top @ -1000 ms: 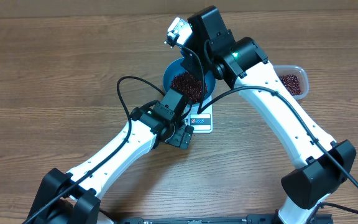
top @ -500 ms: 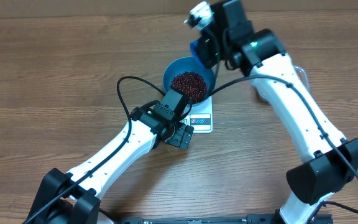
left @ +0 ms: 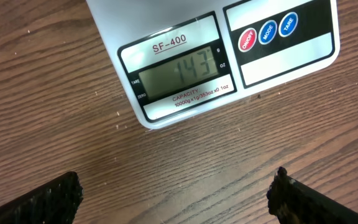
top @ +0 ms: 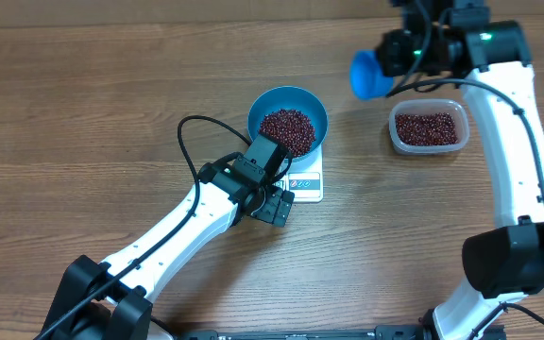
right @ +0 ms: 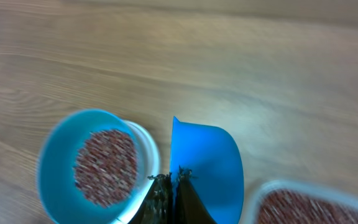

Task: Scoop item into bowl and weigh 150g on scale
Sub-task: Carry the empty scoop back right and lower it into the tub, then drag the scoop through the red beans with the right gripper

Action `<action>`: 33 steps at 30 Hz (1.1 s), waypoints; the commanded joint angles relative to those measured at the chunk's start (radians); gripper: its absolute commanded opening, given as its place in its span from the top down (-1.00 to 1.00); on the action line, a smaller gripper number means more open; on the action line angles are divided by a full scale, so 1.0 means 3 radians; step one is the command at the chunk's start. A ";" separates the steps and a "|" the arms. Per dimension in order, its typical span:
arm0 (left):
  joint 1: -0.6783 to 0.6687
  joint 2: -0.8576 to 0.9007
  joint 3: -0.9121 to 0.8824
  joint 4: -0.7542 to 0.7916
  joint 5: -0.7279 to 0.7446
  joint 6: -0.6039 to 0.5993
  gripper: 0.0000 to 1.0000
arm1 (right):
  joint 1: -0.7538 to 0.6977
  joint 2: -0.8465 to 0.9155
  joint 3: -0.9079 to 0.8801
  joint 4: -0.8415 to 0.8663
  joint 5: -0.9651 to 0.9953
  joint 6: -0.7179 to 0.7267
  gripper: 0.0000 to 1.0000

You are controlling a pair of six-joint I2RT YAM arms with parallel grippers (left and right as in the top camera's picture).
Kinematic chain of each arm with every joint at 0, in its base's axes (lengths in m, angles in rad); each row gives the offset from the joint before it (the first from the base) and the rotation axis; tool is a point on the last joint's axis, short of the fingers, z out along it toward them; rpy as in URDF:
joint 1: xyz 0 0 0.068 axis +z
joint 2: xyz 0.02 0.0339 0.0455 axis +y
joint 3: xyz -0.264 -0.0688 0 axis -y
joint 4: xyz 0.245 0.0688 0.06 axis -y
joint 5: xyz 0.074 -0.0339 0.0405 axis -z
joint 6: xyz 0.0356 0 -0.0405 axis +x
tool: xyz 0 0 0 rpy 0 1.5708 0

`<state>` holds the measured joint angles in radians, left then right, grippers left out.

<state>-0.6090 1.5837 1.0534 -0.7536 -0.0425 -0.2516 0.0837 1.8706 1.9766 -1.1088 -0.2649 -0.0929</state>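
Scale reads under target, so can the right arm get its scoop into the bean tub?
Probably yes: the right gripper holds the scoop just beside the open tub, nothing between them.

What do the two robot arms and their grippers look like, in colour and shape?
The left arm and right arm have smooth white rounded links joined by black joints, with thin black cables along them. A small green light glows near the right wrist. The left gripper has black, rough-textured fingers.
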 commanded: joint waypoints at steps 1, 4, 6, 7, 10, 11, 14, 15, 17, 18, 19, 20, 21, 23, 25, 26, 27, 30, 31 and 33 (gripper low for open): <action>-0.0023 -0.0023 -0.0015 0.0009 -0.0042 0.0066 -0.99 | -0.0153 -0.0117 0.0085 -0.0108 0.0223 0.0047 0.93; -0.0022 -0.0024 -0.0015 0.0009 -0.0042 0.0066 -0.99 | -0.0284 -0.0099 0.0085 -0.0253 0.0594 0.0047 0.93; -0.0022 -0.0023 -0.0015 0.0009 -0.0042 0.0066 -0.99 | -0.0359 -0.0076 0.0081 -0.0331 0.0806 0.0047 0.93; -0.0023 -0.0024 -0.0015 0.0009 -0.0042 0.0066 -0.99 | -0.0388 -0.0069 0.0070 -0.0352 0.0879 0.0047 0.93; -0.0023 -0.0024 -0.0015 0.0009 -0.0042 0.0066 -0.99 | -0.0454 -0.0051 -0.0018 -0.0356 0.0980 0.0048 0.93; -0.0023 -0.0024 -0.0015 0.0009 -0.0042 0.0066 -0.99 | -0.0463 -0.0050 -0.0057 -0.0348 0.0980 0.0047 0.93; -0.0022 -0.0024 -0.0015 0.0008 -0.0042 0.0066 -0.99 | -0.0468 -0.0048 -0.0215 -0.0277 0.1048 0.0047 0.93; -0.0022 -0.0023 -0.0015 0.0008 -0.0042 0.0066 -0.99 | -0.0468 -0.0048 -0.0277 -0.0240 0.1094 0.0047 0.93; -0.0023 -0.0023 -0.0015 0.0009 -0.0042 0.0066 -0.99 | -0.0468 -0.0047 -0.0393 -0.0172 0.1180 0.0046 0.93; -0.0022 -0.0024 -0.0017 0.0009 -0.0042 0.0066 -0.99 | -0.0468 -0.0043 -0.0456 -0.0144 0.1218 0.0045 0.93; -0.0023 -0.0024 -0.0015 0.0009 -0.0042 0.0066 -0.99 | -0.0468 -0.0043 -0.0504 -0.0118 0.1236 0.0043 0.93; -0.0023 -0.0024 -0.0015 0.0008 -0.0042 0.0066 -0.99 | -0.0468 -0.0043 -0.0553 -0.0085 0.1236 0.0034 0.93; -0.0022 -0.0024 -0.0015 0.0009 -0.0042 0.0066 -0.99 | -0.0468 -0.0043 -0.0633 -0.0029 0.1231 0.0034 0.93; -0.0022 -0.0024 -0.0015 0.0009 -0.0042 0.0066 -0.99 | -0.0467 -0.0038 -0.0768 0.0086 0.1230 0.0034 0.93; -0.0023 -0.0024 -0.0015 0.0009 -0.0042 0.0066 -0.99 | -0.0467 -0.0038 -0.0877 0.0184 0.1226 0.0036 0.93; -0.0023 -0.0023 -0.0015 0.0009 -0.0042 0.0066 -0.99 | -0.0467 -0.0038 -0.0921 0.0219 0.1214 0.0036 0.93; -0.0022 -0.0024 -0.0015 0.0009 -0.0041 0.0066 -0.99 | -0.0467 -0.0038 -0.0977 0.0266 0.1194 0.0036 0.93; -0.0023 -0.0024 -0.0015 0.0009 -0.0042 0.0066 -0.99 | -0.0467 -0.0038 -0.1137 0.0380 0.1150 0.0036 0.93; -0.0022 -0.0024 -0.0015 0.0009 -0.0042 0.0066 -0.99 | -0.0467 -0.0038 -0.1175 0.0408 0.1125 0.0036 0.92; -0.0023 -0.0024 -0.0015 0.0009 -0.0042 0.0066 -0.99 | -0.0467 -0.0038 -0.1242 0.0469 0.1038 0.0036 0.92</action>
<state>-0.6090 1.5837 1.0534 -0.7536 -0.0425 -0.2516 -0.0574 1.8713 1.6333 -0.9905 0.0803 -0.0826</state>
